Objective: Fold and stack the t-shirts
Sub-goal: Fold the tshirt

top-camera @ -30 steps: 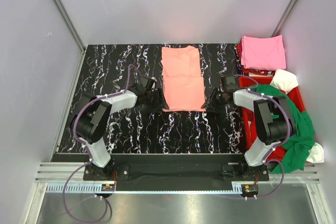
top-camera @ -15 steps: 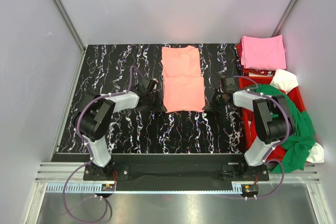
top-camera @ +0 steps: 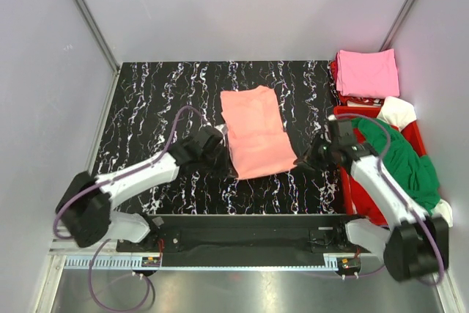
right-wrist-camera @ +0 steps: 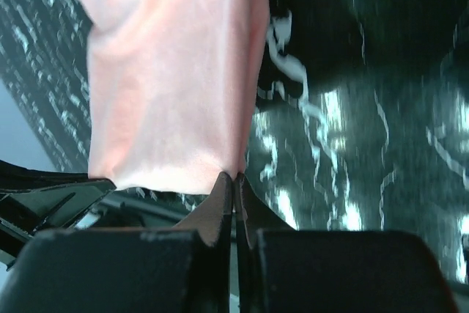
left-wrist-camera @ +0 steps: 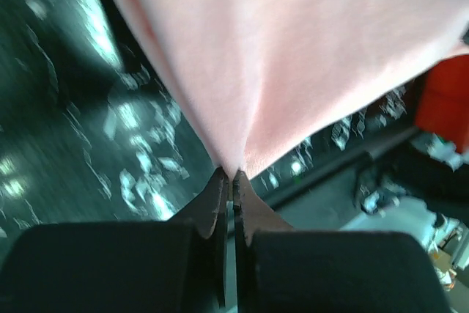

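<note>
pinching the salmon t-shirt (top-camera: pixel 253 133), left claw (left-wrist-camera: pixel 232 174) and right claw (right-wrist-camera: pixel 234 176) hide its corners.

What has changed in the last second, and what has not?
The left gripper and right gripper shut on the near corners of the salmon-orange t-shirt and dragged it toward the robot, skewing it. The folded pink t-shirt and red crate stayed put.

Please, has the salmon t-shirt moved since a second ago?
Yes: the salmon t-shirt slid away from the far edge of the table, toward its near edge.
</note>
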Robot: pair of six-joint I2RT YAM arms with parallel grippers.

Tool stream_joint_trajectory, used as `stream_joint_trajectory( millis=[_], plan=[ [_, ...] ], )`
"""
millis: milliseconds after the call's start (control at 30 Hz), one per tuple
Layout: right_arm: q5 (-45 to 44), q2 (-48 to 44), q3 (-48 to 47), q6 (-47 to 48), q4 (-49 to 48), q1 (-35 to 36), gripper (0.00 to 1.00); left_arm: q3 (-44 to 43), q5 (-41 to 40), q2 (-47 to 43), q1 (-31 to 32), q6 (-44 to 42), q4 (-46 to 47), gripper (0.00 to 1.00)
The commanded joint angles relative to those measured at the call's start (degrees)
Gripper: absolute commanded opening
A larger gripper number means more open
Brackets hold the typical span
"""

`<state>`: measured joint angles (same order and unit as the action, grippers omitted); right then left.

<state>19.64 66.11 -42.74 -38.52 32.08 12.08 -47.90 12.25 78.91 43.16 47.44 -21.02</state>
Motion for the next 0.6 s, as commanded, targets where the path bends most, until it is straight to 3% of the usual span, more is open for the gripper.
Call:
stream_joint_trajectory(
  millis=[0, 100, 267, 367, 567],
  plan=[
    [2.33, -12.71, 2.92, -2.34, 12.03, 0.49, 0.00, 2.28, -3.98, -8.93, 4.03, 5.37, -7.54, 0.00],
    [4.00, -22.12, 2.93, -4.98, 19.84, 0.75, 0.00, 3.16, -5.66, -18.50, 9.21, 9.68, -11.93, 0.00],
    [3.83, -28.31, -0.58, -6.92, 25.66, 0.76, 0.00, -0.17, -7.50, -24.15, 12.30, 12.76, -18.34, 0.00],
    [1.55, -26.82, -6.19, -6.13, 26.37, 0.67, 0.00, -4.82, -10.04, -24.51, 12.13, 11.19, -21.86, 0.00],
    [-4.34, -14.81, -15.25, -2.18, 23.65, 0.67, 0.00, -14.41, -10.94, -17.32, 8.62, 5.30, -25.92, 0.00]
  ],
)
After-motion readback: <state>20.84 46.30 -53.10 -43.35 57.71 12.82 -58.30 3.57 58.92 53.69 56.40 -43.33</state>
